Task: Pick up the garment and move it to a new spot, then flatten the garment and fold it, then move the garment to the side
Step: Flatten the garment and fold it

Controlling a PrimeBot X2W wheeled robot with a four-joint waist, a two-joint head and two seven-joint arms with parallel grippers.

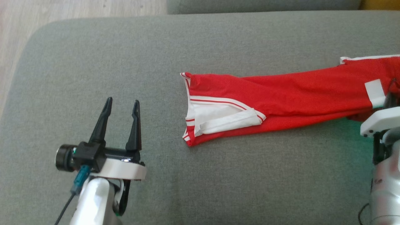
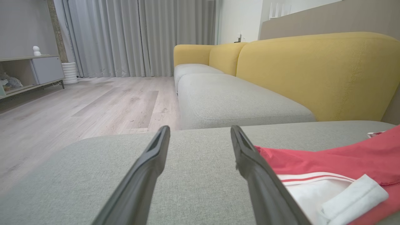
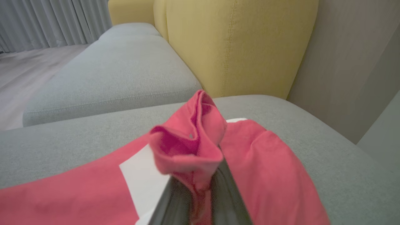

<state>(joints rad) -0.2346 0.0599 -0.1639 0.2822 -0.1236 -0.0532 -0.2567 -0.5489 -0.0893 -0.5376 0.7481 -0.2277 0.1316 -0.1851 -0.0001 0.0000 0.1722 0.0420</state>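
Note:
The garment (image 1: 281,92) is red with white trim and lies stretched across the grey cushion (image 1: 156,47), its white-edged end at the middle and the rest running off to the right. In the left wrist view the garment (image 2: 337,159) lies just right of my fingers. My left gripper (image 1: 120,107) stands open over bare cushion, well left of the cloth, with nothing between its fingers (image 2: 156,156). My right gripper (image 3: 200,187) is shut on a bunched fold of the garment (image 3: 190,147), which rises pinched between its fingers. In the head view the right gripper's fingers are partly cut off by the right edge.
The cushion's rounded left end (image 1: 28,68) drops to wood floor (image 1: 18,31). Yellow sofa backrests (image 2: 312,68) and a second grey seat (image 2: 231,100) lie beyond. A wall (image 3: 350,62) stands close on the right. Curtains (image 2: 125,34) and a low cabinet (image 2: 31,72) are far off.

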